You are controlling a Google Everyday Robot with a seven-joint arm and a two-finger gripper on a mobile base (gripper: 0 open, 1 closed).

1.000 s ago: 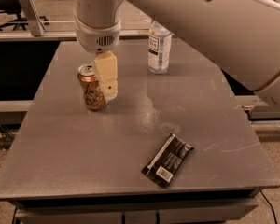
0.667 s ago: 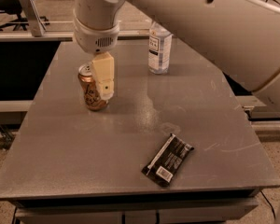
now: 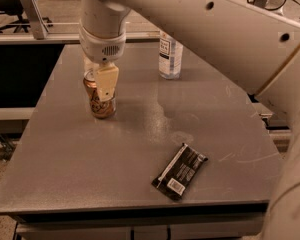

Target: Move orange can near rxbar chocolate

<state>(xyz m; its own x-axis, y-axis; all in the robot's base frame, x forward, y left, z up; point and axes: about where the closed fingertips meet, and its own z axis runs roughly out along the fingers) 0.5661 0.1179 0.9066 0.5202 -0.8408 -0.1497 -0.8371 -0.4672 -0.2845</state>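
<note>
Starting at the left: noting the orange can standing upright on the left-rear part of the table, well apart from the rxbar chocolate. Finding the gripper hanging at a slight tilt over that can, with its pale lower part covering the can's front face to about mid-height. Declining to rule on the hold: cannot tell whether clamping the can or merely sitting around it.

Moving right: logging a clear water bottle upright at the rear centre, apart from the can and playing no part. Further right and toward the front edge: finding the rxbar chocolate lying flat and diagonal, barcode end nearest that edge.

Judging the step in hand as the pick-up, with the carry not yet begun. Judging the next move as calling for a secure hold, a slight lift, then travel rightward and forward, setting the can down upright just beside the bar and not on it.

Comparing with the frame shortly before: the gripper then sitting higher, at the can's right side; now reaching lower and across its front. Can, bottle and bar keeping the same arrangement
</note>
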